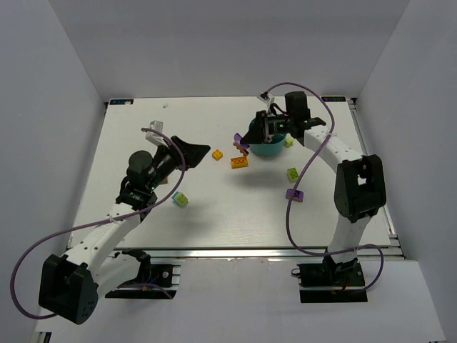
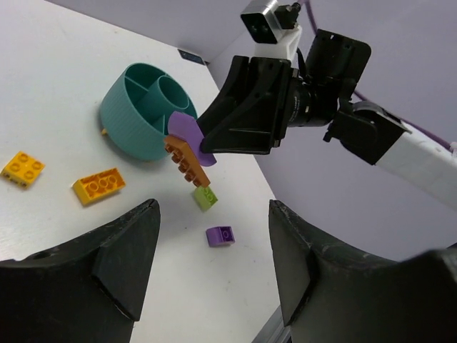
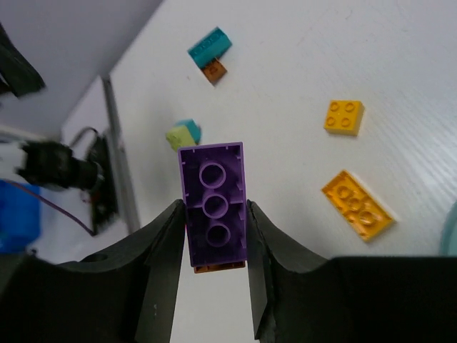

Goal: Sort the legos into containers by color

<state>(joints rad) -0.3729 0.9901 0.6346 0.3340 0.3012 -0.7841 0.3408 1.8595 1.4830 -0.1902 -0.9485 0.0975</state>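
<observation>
My right gripper (image 3: 214, 239) is shut on a purple lego (image 3: 213, 211) with an orange lego (image 3: 218, 267) stuck to its back. It hangs beside the left rim of the teal bowl (image 1: 270, 150) with its containers (image 2: 139, 107). The left wrist view shows that purple lego (image 2: 186, 131) and orange lego (image 2: 183, 160) jutting from the right gripper's fingers (image 2: 243, 107). My left gripper (image 1: 194, 152) stands open and empty above the table's left half. Loose on the table lie a yellow lego (image 1: 217, 154), an orange-yellow one (image 1: 240, 162), a lime one (image 1: 293, 173), a small purple one (image 1: 294, 194) and a cyan-and-lime one (image 1: 180, 199).
Another lime lego (image 1: 288, 141) lies by the bowl's right side. A teal brick with a small orange piece (image 3: 209, 44) rests farther off in the right wrist view. The right arm's purple cable (image 1: 289, 214) loops over the table's right part. Grey walls enclose the table.
</observation>
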